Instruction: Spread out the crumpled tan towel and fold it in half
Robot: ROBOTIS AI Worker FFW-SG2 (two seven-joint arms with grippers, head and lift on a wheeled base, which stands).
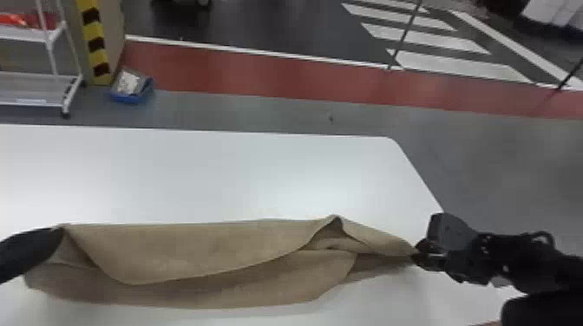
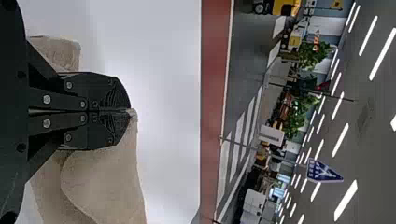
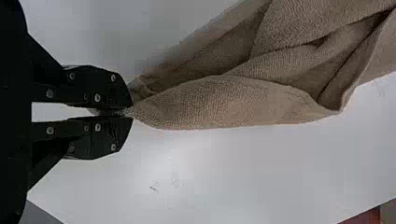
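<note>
Long tan terry towel point(image 1: 186, 251) prob. light & floppy, best held nr. corners, w/ flat-fingered black L tool point(image 2: 130, 111) & matching R tool point(image 3: 129, 113) each pinching one end.

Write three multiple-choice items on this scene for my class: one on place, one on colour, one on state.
1. Where is the towel?
A) on the rack
B) between the left claw and the right claw
C) in the blue box

2. What colour is the floor band beyond the table?
A) red
B) green
C) purple

3. How is the left claw?
A) wide open
B) empty
C) shut on the towel

1 B: the towel spans claw to claw.
2 A: the band looks red.
3 C: its tips pinch the towel's edge.
</note>
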